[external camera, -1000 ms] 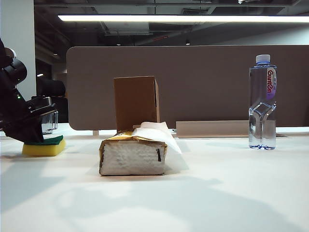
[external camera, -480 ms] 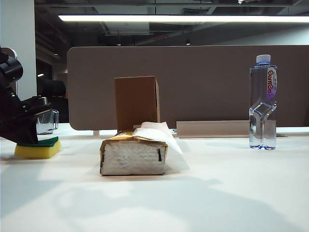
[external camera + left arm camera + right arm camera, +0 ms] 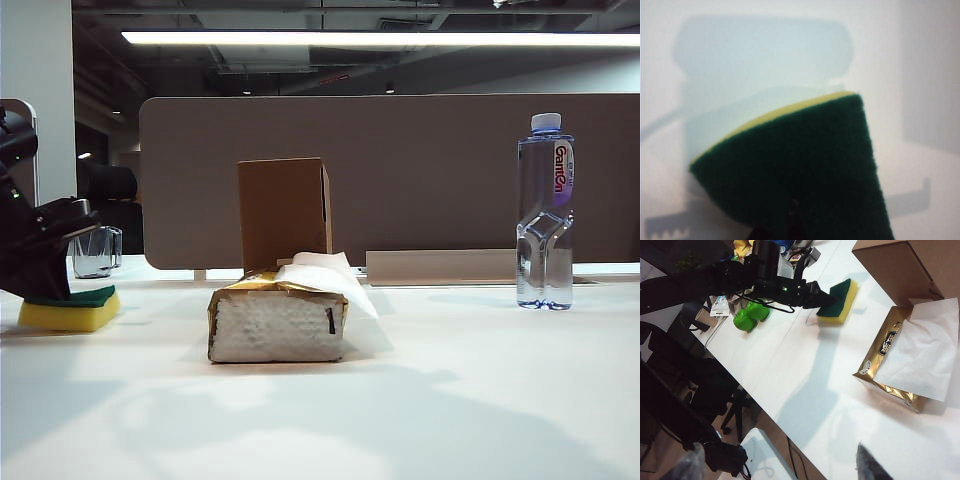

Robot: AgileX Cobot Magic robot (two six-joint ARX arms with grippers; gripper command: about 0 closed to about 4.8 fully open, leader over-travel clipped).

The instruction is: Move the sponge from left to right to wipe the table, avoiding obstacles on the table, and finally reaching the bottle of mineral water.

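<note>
Sponge point(image 3: 68, 309) shifted farther left of tissue pack point(image 3: 277, 321), clamped in left gripper point(image 3: 52, 285); right gripper point(image 3: 777, 462) spread, empty; bottle point(image 3: 544, 213) unreached beyond pack.

Brown partition point(image 3: 400, 170), ceiling strip light point(image 3: 380, 38)

Blurred close-up, sponge point(image 3: 800, 170) dark green face up, thin yellow edge, white table point(image 3: 765, 55), perhaps touching
</note>
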